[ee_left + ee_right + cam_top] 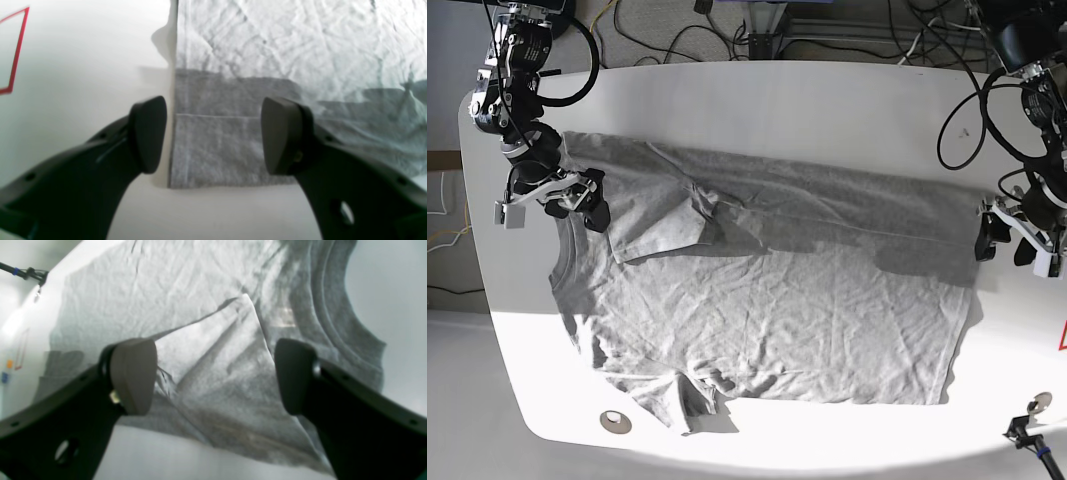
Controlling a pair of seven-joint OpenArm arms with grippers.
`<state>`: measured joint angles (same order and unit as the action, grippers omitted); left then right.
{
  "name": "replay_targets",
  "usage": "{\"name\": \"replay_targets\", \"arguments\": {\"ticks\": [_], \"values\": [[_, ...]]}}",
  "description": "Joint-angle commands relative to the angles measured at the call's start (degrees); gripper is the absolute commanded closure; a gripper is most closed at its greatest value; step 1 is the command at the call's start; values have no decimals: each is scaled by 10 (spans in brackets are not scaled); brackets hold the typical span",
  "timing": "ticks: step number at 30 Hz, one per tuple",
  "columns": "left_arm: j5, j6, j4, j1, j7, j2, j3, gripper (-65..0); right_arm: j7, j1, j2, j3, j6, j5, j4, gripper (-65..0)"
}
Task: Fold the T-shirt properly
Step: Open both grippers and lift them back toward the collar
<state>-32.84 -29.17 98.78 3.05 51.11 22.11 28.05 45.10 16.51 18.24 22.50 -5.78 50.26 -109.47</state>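
- The T-shirt (767, 300) is heather-grey, wrinkled and short-sleeved.
- It lies spread flat across the white bench (757, 100), plain side up.
- One sleeve is folded in over the body; its collar lies at the base view's left.

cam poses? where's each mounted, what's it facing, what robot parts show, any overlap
Left wrist: behind the left claw, facing the T-shirt hem corner on the table; both fingers show, apart.
Right wrist: behind the right claw, facing the collar and a folded-over sleeve; both fingers show, apart.
Base: overhead, facing the whole T-shirt; both arms show, right claw, left claw.
Shared: the T-shirt and table appear in every view.
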Motion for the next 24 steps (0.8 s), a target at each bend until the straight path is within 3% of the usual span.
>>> {"name": "replay_targets", "arguments": {"ticks": [1, 4, 7, 11, 13, 18, 24], "values": [[20, 1, 24, 8, -21, 18, -12, -422, -11, 12, 8, 4, -2, -11, -22, -527], [80, -5, 46, 38, -61, 18, -32, -422, -14, 39, 8, 4, -3, -56, -29, -527], [141, -54, 46, 62, -115, 18, -38, -422, -25, 61, 7, 4, -3, -105, -29, -527], [209, -81, 41, 83, -170, 15, -38, -422, -58, 87, 8, 3, -4, -159, -27, -527], [214, -83, 30, 87, -186, 15, -38, -422, -60, 90, 7, 1, -5, -181, -26, -527], [214, -83, 5, 87, -197, 15, -37, -422, -63, 91, -18, 4, -57, -219, 8, -527], [213, -83, 3, 92, -197, 14, -37, -422, -95, 81, -52, 4, -91, -289, 48, -527]]}}
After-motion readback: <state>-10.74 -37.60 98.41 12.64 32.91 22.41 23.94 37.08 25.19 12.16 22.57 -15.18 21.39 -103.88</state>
